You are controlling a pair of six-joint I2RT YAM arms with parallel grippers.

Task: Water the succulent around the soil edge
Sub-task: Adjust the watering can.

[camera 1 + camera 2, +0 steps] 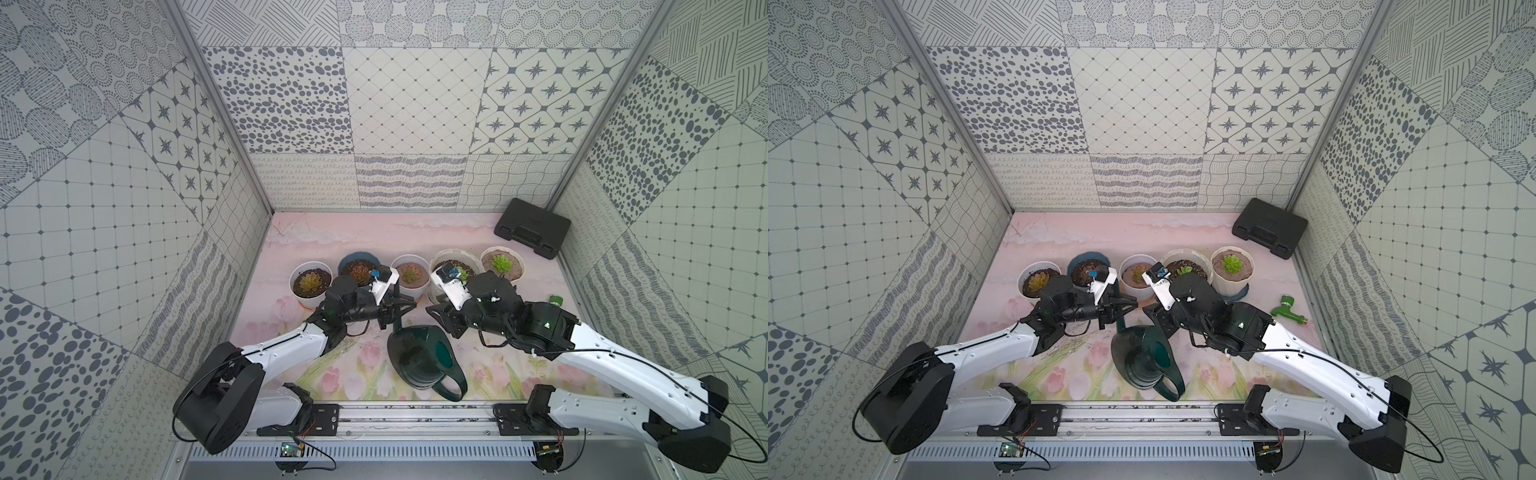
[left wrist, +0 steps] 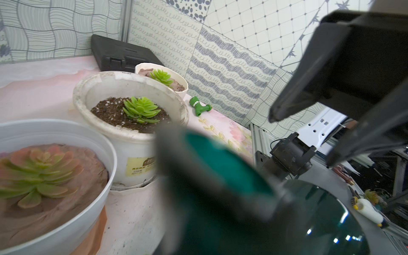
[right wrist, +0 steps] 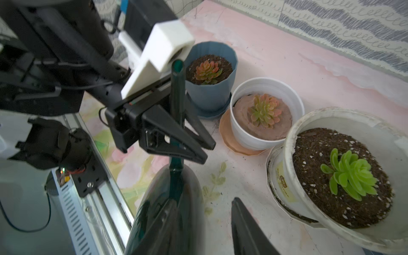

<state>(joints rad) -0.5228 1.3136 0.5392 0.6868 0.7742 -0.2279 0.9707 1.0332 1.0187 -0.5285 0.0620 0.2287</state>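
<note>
Left gripper (image 3: 206, 152) is pinching the can's (image 1: 419, 361) thin spout (image 3: 177, 95). Right gripper (image 3: 205, 205) hangs spread just beside its body. It's smooth hard plastic and will probably twist in that pinch, so the handle (image 1: 451, 397) looks safer. The succulent (image 1: 1231, 263) sits well past the right gripper.

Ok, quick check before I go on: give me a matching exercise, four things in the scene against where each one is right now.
Things:
1. watering can spout
2. black case
3. green hose connector
4. white fluted pot

Places:
A. in the far right corner
B. at the right end of the row of pots
C. clamped in the left gripper
D. lying loose, to the right of that row

Pairs: 1-C, 2-A, 3-D, 4-B
</note>
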